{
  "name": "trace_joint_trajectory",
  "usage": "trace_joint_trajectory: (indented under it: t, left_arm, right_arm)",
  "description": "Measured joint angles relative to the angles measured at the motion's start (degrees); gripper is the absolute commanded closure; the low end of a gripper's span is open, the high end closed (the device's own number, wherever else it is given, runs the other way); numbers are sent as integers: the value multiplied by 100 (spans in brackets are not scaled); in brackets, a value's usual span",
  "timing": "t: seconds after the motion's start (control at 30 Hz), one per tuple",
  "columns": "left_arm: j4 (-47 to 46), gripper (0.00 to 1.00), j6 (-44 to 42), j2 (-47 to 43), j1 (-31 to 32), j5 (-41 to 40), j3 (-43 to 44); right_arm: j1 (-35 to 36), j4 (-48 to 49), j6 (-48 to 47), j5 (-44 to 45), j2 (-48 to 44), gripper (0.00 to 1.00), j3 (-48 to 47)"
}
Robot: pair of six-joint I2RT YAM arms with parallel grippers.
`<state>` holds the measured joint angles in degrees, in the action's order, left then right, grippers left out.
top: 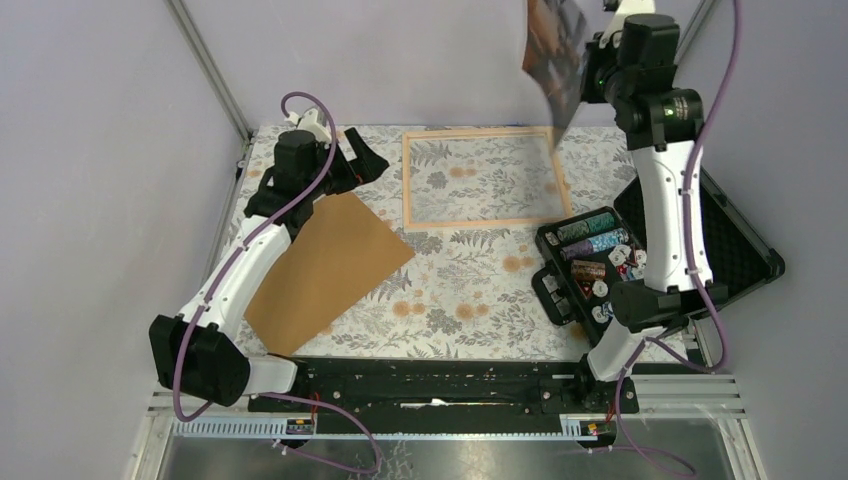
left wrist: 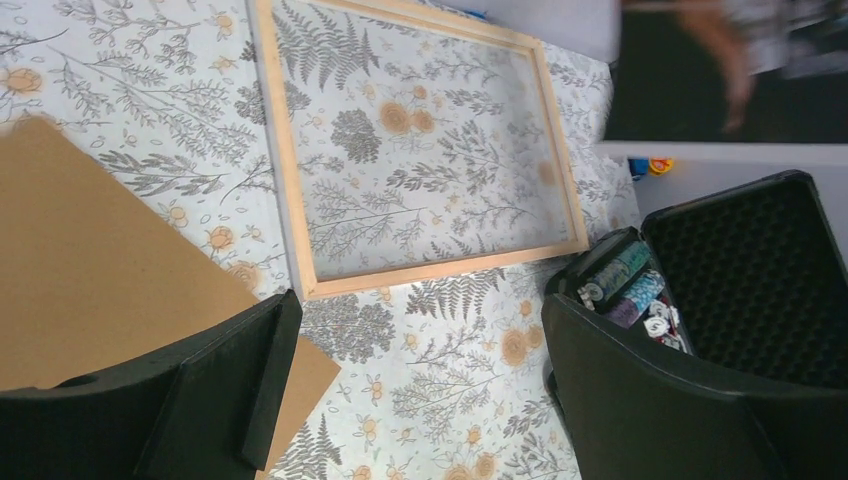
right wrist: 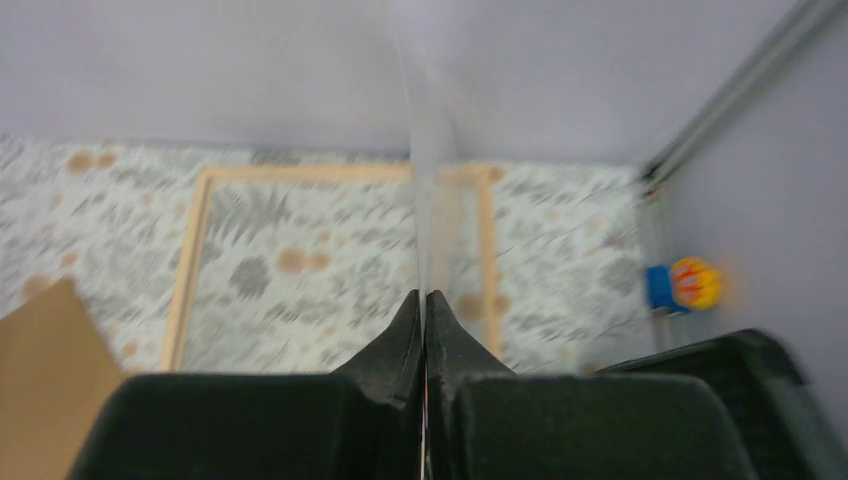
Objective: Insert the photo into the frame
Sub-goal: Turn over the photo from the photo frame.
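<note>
The frame (top: 480, 222) of light wood lies flat and empty on the floral cloth at the back middle; it also shows in the left wrist view (left wrist: 440, 269) and the right wrist view (right wrist: 300, 174). My right gripper (top: 590, 62) is raised high at the back right, shut on the photo (top: 556, 55), a dark print that hangs tilted above the frame's right end. In the right wrist view the photo (right wrist: 424, 150) is edge-on between the closed fingertips (right wrist: 424, 297). My left gripper (top: 365, 160) is open and empty (left wrist: 415, 330), left of the frame.
A brown board (top: 325, 265) lies flat on the cloth by the left arm, and its corner shows under the left finger (left wrist: 300, 375). An open black case (top: 735, 250) with poker chips (top: 595, 260) sits at the right. A small blue-orange toy (right wrist: 682, 285) lies beyond the cloth.
</note>
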<state>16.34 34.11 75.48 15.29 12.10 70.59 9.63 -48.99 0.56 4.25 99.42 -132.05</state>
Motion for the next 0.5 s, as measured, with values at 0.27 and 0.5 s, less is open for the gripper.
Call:
trace_joint_trajectory:
  t: [0.27,0.5]
  left_arm:
    - [74,1,-122,-15,2,-232,-308]
    - [162,1,-173,-92,9,-581,-308]
  right_arm:
    - [1353,221,-1285,2076,267,100,-466]
    - [2645,278,-1818,4210,2472,100,-420]
